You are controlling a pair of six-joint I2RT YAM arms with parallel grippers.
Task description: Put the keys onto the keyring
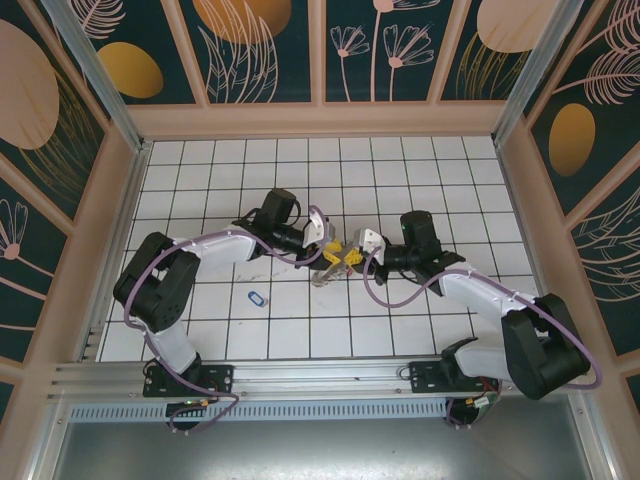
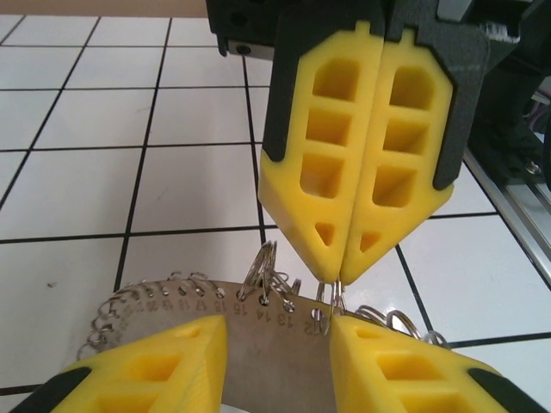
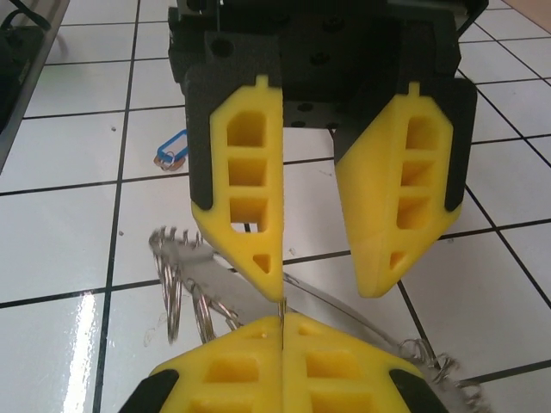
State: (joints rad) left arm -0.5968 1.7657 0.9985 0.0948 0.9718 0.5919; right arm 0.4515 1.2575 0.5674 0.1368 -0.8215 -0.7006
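- I saw a floor [image 1: 250, 170] of glossy white square tiles with dark grout lines.
- Dark teal wall panels [image 1: 265, 45] with pale leaf, flower and orange oval prints stood on the far, left and right sides.
- Pale wooden framing [image 1: 320, 120] ran along the base of the panels and between them.
- Aluminium posts [image 1: 95, 70] rose at the far corners.
- A metal rail [image 1: 320, 375] crossed the floor's near edge.
- Bright light glared off the tiles in the right wrist view.

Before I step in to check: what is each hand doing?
Left hand: partly open around the keyring.
Right hand: closed on the keyring's edge.
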